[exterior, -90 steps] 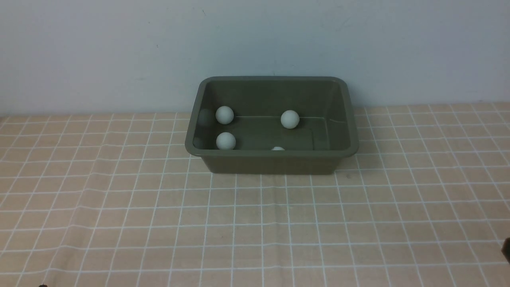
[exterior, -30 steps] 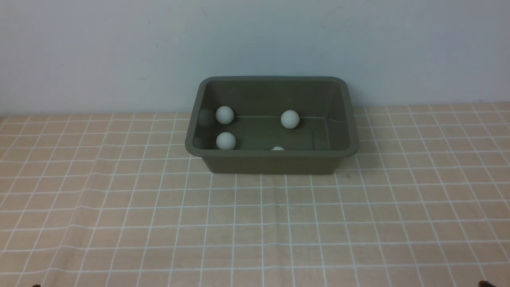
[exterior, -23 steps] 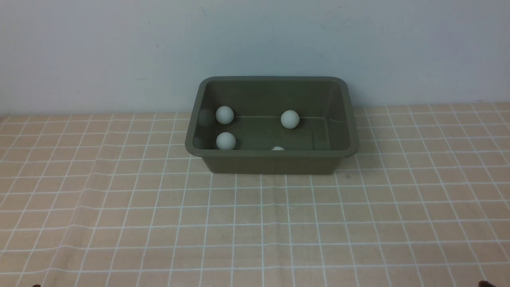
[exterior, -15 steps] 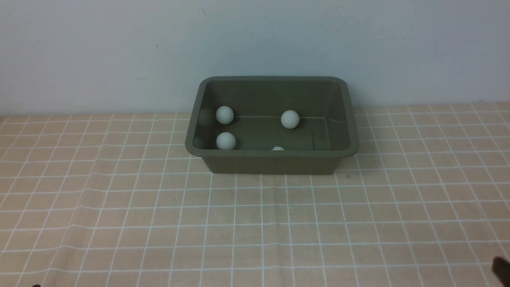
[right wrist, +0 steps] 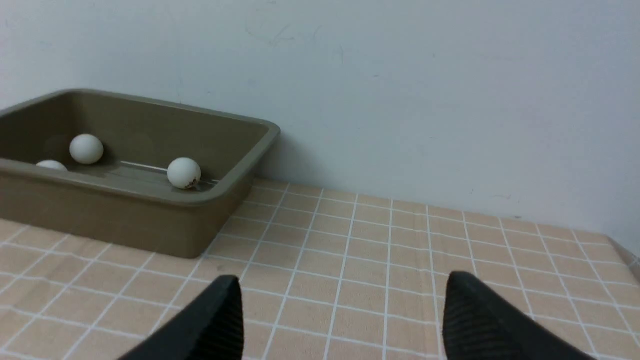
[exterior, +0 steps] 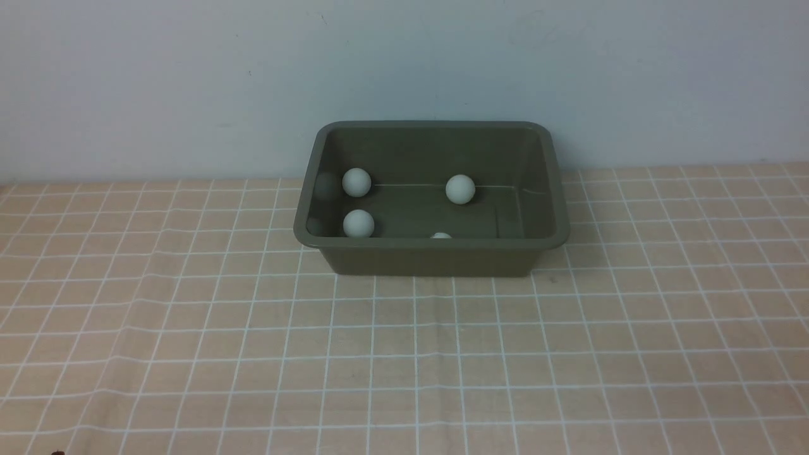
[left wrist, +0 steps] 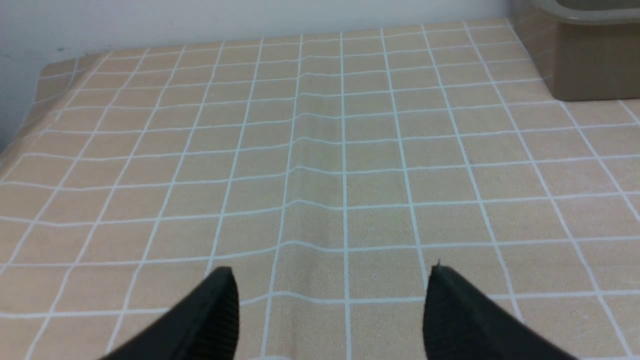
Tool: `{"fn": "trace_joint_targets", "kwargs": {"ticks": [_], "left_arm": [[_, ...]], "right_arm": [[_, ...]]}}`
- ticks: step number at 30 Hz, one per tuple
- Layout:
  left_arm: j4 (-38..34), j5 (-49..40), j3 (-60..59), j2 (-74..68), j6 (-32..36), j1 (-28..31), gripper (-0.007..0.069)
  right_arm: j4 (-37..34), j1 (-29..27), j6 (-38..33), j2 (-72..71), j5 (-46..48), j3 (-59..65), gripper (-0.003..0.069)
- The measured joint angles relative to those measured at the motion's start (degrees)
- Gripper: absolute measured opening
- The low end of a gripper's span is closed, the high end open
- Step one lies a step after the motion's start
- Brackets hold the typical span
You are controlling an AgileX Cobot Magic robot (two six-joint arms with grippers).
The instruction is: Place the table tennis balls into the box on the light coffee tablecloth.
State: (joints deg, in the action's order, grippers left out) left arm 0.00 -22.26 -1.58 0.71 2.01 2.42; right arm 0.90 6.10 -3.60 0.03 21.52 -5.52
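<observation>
Nearest the robot, the left gripper (left wrist: 330, 310) hangs low over the light coffee tablecloth (exterior: 404, 354), its two black fingers (left wrist: 215, 320) spread wide with only bare cloth between them. The right gripper (right wrist: 340, 320) is likewise parted wide and holds nothing; cloth and white grid lines show in the gap. Neither gripper shows clearly in the front view.

The near and middle cloth is slightly wrinkled, with a soft ridge running away from the left gripper. No ball lies on the cloth in any view.

Farther back, at the middle of the cloth and close to the pale wall (exterior: 189, 76), stands the box (exterior: 430, 253), olive-green, upright, long side facing the robot.

Inside the box, four table tennis balls can be counted from the front:
- one ball (exterior: 440, 236) against the near wall, only its top showing over the rim;
- one ball (exterior: 358, 224) toward the near left corner;
- one ball (exterior: 356, 182) behind it, by the far left corner;
- one ball (exterior: 460, 189) near the far wall, about centre; the right wrist view shows a small dark mark low on it.
</observation>
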Motion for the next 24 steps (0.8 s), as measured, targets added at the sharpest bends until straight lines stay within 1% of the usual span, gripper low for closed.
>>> {"fn": "trace_joint_targets", "kwargs": {"ticks": [1, 3, 4, 6, 9, 13, 24], "left_arm": [[0.0, 0.0, 0.0, 0.0, 0.0, 0.0, 0.0415], [0.0, 0.0, 0.0, 0.0, 0.0, 0.0, 0.0415], [0.0, 0.0, 0.0, 0.0, 0.0, 0.0, 0.0415], [0.0, 0.0, 0.0, 0.0, 0.0, 0.0, 0.0415], [0.0, 0.0, 0.0, 0.0, 0.0, 0.0, 0.0415], [0.0, 0.0, 0.0, 0.0, 0.0, 0.0, 0.0415], [0.0, 0.0, 0.0, 0.0, 0.0, 0.0, 0.0415]], "right_arm": [[-0.1, -0.1, 0.0, -0.1, 0.0, 0.2, 0.0489], [-2.0, -2.5, -0.4, -0.6, 0.9, 2.6, 0.0489], [-2.2, -3.0, -0.4, -0.6, 1.0, 2.7, 0.0489], [-2.9, -5.6, -0.6, -0.6, 2.0, 3.1, 0.0489], [-3.2, -7.5, -1.3, -0.6, 3.2, 3.1, 0.0489], [-4.2, -7.5, -1.8, -0.6, 5.4, 3.8, 0.0489], [-5.4, -7.5, -2.0, -0.6, 4.6, 6.2, 0.0489]]}}
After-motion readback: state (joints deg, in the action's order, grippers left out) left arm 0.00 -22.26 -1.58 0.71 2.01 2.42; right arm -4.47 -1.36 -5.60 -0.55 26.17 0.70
